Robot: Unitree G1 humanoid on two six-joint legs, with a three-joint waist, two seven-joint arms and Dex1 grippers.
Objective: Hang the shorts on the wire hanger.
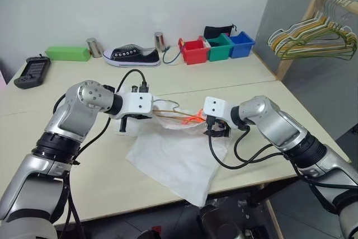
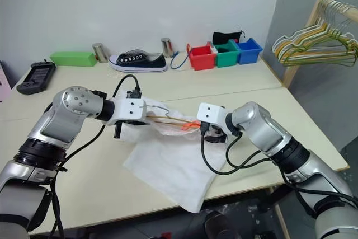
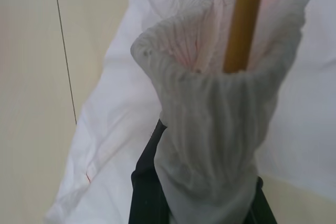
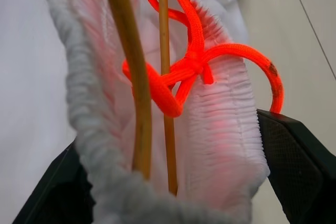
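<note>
White cloth of the shorts (image 1: pixel 179 158) is lying on the table (image 1: pixel 235 76), waistband raised. My left gripper (image 3: pixel 202 203) is clenching one waistband end, and my right gripper (image 4: pixel 173 182) is standing wide around the other, probably keeping it stretched over the wire hanger (image 4: pixel 128 77) inside.

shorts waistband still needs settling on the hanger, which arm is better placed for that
Likely the right. The right gripper stands open around the shorts waistband and the wire hanger, free to regrip. The left gripper is shut on the other end, holding it up.
</note>
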